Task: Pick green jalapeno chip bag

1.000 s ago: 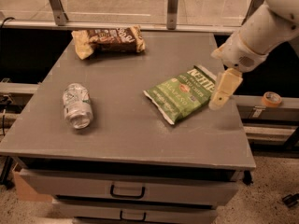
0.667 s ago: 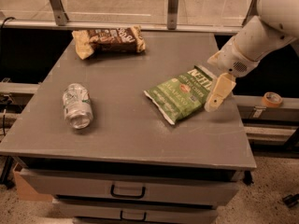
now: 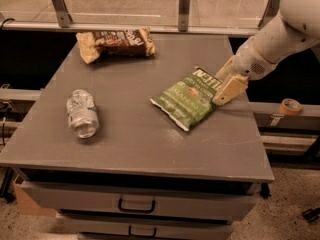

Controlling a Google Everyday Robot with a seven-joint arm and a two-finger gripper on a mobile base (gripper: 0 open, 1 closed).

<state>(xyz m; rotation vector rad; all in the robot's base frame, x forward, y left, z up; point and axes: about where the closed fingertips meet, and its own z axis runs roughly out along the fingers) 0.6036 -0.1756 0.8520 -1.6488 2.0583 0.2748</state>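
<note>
The green jalapeno chip bag lies flat on the grey table, right of centre, its white lettering at the far right corner. My gripper hangs from the white arm that comes in from the upper right. It is at the bag's right edge, low over the table, with its tan fingers pointing down and left and overlapping the bag's corner.
A brown-and-tan snack bag lies at the table's far left. A crushed silver drink can lies at the left. A tape roll sits on a rail beyond the right edge. Drawers are below the front edge.
My gripper has moved a little left and down, closer onto the green bag's right edge. The bag, can and brown bag have not moved.
</note>
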